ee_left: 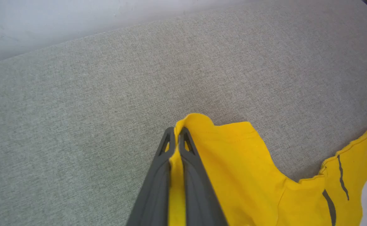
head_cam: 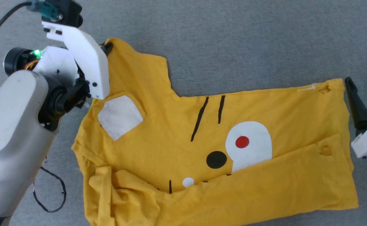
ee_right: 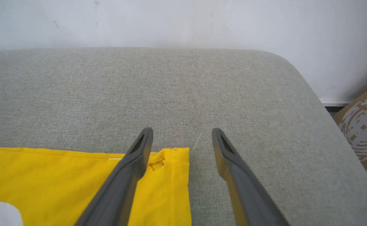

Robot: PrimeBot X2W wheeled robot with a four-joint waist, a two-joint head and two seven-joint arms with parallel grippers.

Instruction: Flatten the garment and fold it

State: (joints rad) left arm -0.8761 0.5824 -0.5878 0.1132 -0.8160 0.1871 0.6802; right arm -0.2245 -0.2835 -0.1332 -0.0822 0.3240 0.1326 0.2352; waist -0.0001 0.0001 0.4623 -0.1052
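The garment (head_cam: 177, 147) is a bright yellow T-shirt with white patches, black stripes and dots and a red spot, lying crumpled across the grey cushion. Its lower part is folded up over the print. My left gripper (ee_left: 177, 131) is shut on the garment's far left sleeve tip (ee_left: 196, 124), yellow cloth pinched between its dark fingers; in the head view that gripper (head_cam: 107, 47) sits at the sleeve's top. My right gripper (ee_right: 182, 133) stands open over the garment's right corner (ee_right: 174, 153), one finger (ee_right: 141, 147) above the cloth, the other above bare cushion. The head view shows it (head_cam: 364, 82) at the right edge.
The grey cushion (ee_right: 183, 88) ends at a rounded far right corner, with a pale wall (ee_right: 183, 22) behind it. A cardboard box (ee_right: 364, 125) stands beyond that corner. A thin black cable (head_cam: 53, 191) loops on the cushion beside my left arm.
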